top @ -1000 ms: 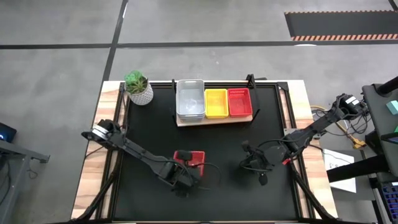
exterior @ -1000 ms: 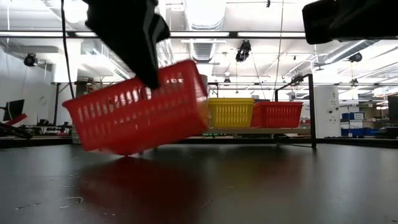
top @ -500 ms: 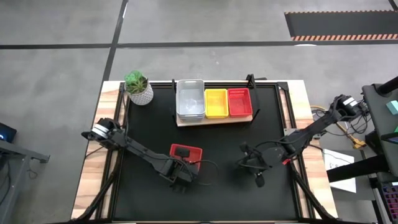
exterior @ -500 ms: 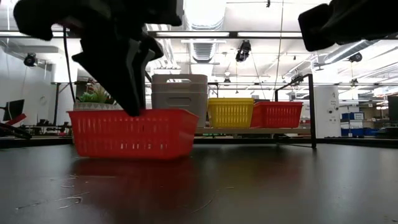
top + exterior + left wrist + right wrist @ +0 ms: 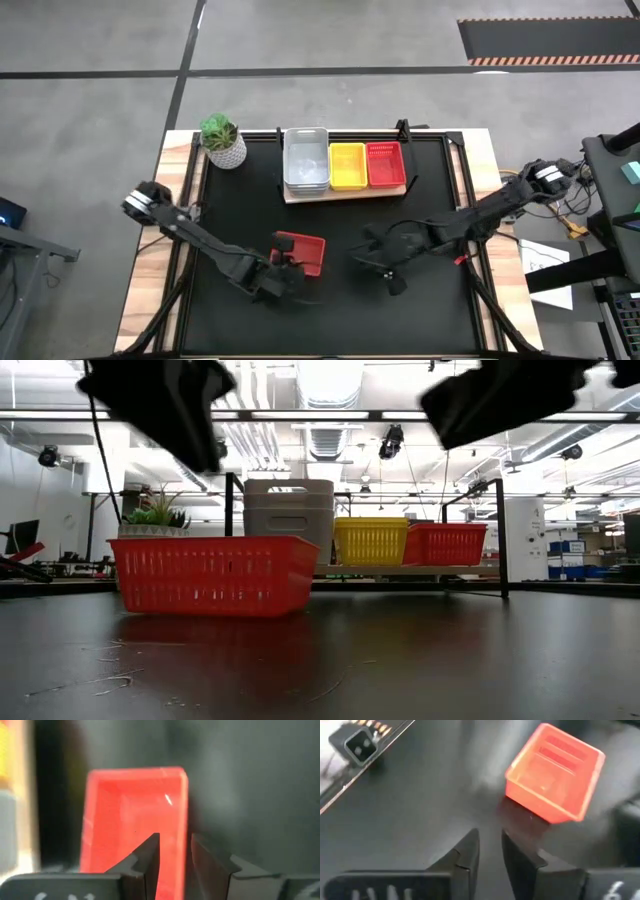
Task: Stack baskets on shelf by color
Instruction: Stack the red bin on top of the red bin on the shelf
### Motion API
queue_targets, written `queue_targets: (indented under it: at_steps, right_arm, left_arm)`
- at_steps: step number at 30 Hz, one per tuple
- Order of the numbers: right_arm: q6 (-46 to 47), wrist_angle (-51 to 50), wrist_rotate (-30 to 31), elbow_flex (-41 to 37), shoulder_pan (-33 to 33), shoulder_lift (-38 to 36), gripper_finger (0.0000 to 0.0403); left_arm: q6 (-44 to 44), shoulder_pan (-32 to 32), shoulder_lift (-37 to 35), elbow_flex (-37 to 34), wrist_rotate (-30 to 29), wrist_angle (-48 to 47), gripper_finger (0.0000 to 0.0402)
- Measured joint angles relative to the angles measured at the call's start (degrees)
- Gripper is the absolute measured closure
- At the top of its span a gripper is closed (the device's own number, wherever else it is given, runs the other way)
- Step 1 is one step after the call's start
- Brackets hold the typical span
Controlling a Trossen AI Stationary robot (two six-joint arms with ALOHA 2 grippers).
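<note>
Black table mat (image 5: 330,300) is now carrying the red basket (image 5: 301,252) flat near its front-left — a second ago it was hanging tilted from the left tool (image 5: 277,281), which is now backing off above and just in front of it with fingers (image 5: 145,862) parted and gripping nothing. Meanwhile the right tool (image 5: 378,262) is reaching in from the other side, its fingers (image 5: 467,855) slightly apart and empty, so a handover is probably starting, with the basket lying well apart from the shelf (image 5: 345,192) where grey, yellow and red baskets are already sitting.
</note>
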Motion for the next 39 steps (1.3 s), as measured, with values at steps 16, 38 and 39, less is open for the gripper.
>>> queue_targets:
  at_steps: [16,38,39]
  right_arm:
    - [-25.9,-17.4,-11.3,28.2,-9.1,28.8,0.0269]
    - [-34.0,-26.3,-9.2,38.9,-13.8,34.5,0.0278]
    - [-34.2,-26.3,-9.2,38.8,-14.1,35.1,0.0276]
  left_arm:
    - [34.1,-2.3,-32.1,-36.2,-13.6,58.5,0.0329]
    - [32.5,-1.9,-42.2,-48.7,-13.4,71.7,0.0330]
    - [32.5,-1.9,-42.2,-48.7,-13.5,71.8,0.0330]
